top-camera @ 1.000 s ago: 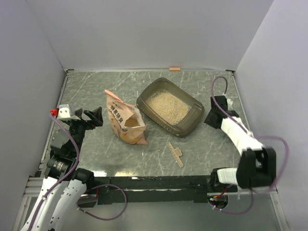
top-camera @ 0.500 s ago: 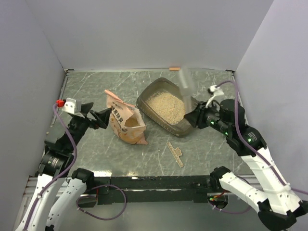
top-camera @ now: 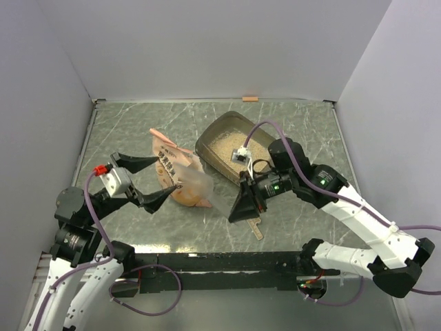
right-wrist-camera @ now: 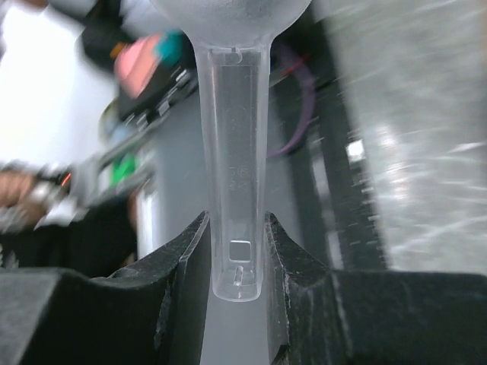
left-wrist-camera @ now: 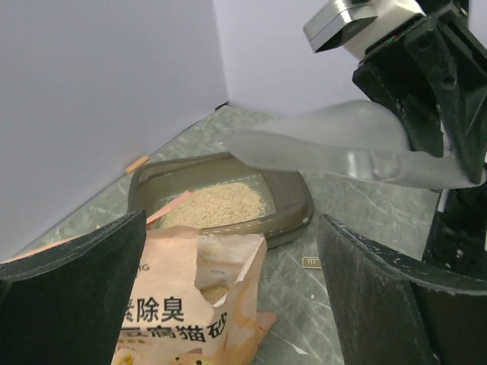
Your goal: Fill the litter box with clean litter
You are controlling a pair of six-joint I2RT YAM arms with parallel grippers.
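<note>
The litter box (top-camera: 219, 134) stands at the back centre, with pale clean litter (top-camera: 222, 146) in it; my right arm hides its near right part. The orange bag (top-camera: 172, 167) stands open to its left, with litter (left-wrist-camera: 207, 291) showing in its mouth. My right gripper (top-camera: 242, 201) is shut on the handle (right-wrist-camera: 236, 220) of a clear plastic scoop (top-camera: 200, 185), whose bowl hovers over the bag's mouth. My left gripper (top-camera: 164, 174) is wide open, its fingers in the air above and left of the bag and not touching it. The left wrist view shows the bag (left-wrist-camera: 175, 304), the box (left-wrist-camera: 293, 201) and the scoop (left-wrist-camera: 335, 141).
A small tan strip (top-camera: 252, 222) lies on the table in front of the box, below my right gripper. A pink torn strip (top-camera: 167, 141) sticks out of the bag's top. A small orange piece (top-camera: 250, 98) lies at the back wall. Walls close in on three sides.
My right arm swung the scoop from above the litter box left and forward to the bag's mouth. My left gripper moved closer to the bag and now hovers higher than it.
</note>
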